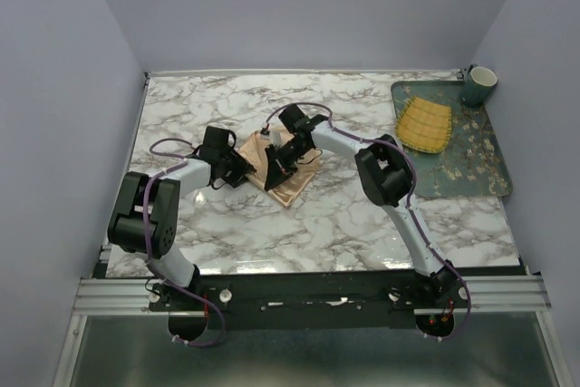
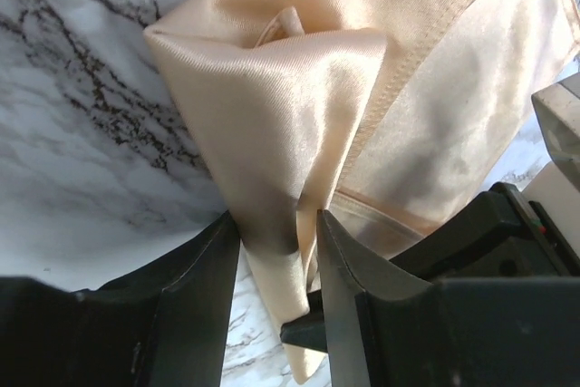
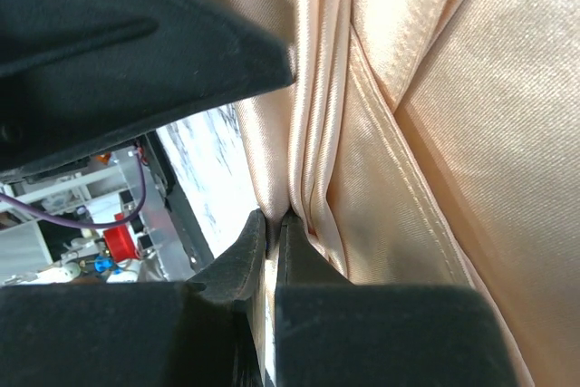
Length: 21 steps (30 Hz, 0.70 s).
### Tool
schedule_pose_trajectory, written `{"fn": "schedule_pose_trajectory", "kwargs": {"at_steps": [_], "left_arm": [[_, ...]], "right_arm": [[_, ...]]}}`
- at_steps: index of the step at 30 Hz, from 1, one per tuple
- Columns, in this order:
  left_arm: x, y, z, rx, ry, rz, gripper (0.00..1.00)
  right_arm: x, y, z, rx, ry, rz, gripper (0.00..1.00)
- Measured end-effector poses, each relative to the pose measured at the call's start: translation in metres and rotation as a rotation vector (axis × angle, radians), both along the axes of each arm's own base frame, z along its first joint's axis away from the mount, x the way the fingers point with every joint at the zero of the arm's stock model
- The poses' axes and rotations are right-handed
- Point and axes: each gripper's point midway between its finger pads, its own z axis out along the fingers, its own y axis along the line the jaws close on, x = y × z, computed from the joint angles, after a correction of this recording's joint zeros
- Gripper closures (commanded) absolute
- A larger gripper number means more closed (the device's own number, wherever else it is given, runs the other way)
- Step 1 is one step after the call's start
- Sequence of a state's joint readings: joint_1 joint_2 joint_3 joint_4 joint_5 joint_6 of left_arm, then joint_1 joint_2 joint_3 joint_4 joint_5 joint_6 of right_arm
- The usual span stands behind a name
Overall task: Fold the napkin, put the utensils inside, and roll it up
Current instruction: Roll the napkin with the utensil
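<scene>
Plain peach-orange thin cloth napkin [image 1: 288,169], bunched mid-way across the white grey-veined marble tabletop [image 1: 362,215], between both arms. Black left gripper [image 2: 276,251] is closing around a raised fold, fingers on both sides. Black right gripper [image 3: 272,233], jaws pressed together, nips a thin hemmed edge.

A fold of the peach napkin [image 2: 299,115] hangs at bottom centre between the two black fingers [image 2: 195,287] of the left hand [image 2: 275,219], not yet gripped. The marble bench [image 2: 72,133] fills the frame's left side.
</scene>
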<state>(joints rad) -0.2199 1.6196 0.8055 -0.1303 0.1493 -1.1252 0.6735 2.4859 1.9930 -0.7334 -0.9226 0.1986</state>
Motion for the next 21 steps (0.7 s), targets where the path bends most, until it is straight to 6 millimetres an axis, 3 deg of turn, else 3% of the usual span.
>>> {"fn": "schedule_pose_trajectory", "kwargs": {"at_steps": [2,8,9,11,15,21], "left_arm": [[0.0041,0.0001,-0.0001,0.006,-0.003,0.001,0.55],[0.0092,0.0034,-0.0038,0.054,-0.013,-0.022,0.74],[0.0093,0.0037,-0.0044,0.059,-0.016,-0.027,0.88],[0.0102,0.0032,-0.0049,0.064,-0.022,-0.038,1.00],[0.0113,0.0009,-0.0040,0.072,-0.035,-0.059,1.00],[0.0093,0.0013,-0.0045,0.096,-0.024,-0.075,1.00]], "right_arm": [[0.0009,0.0006,0.0007,0.007,0.004,-0.003,1.00],[0.0047,-0.0003,-0.0012,0.014,0.008,-0.011,0.99],[0.0050,-0.0004,-0.0016,0.014,0.007,-0.011,1.00],[0.0055,-0.0006,-0.0026,0.013,0.006,-0.012,0.99],[0.0053,-0.0004,-0.0051,0.006,-0.010,-0.006,0.97],[0.0075,-0.0035,-0.0054,-0.019,-0.045,-0.006,0.69]]}}
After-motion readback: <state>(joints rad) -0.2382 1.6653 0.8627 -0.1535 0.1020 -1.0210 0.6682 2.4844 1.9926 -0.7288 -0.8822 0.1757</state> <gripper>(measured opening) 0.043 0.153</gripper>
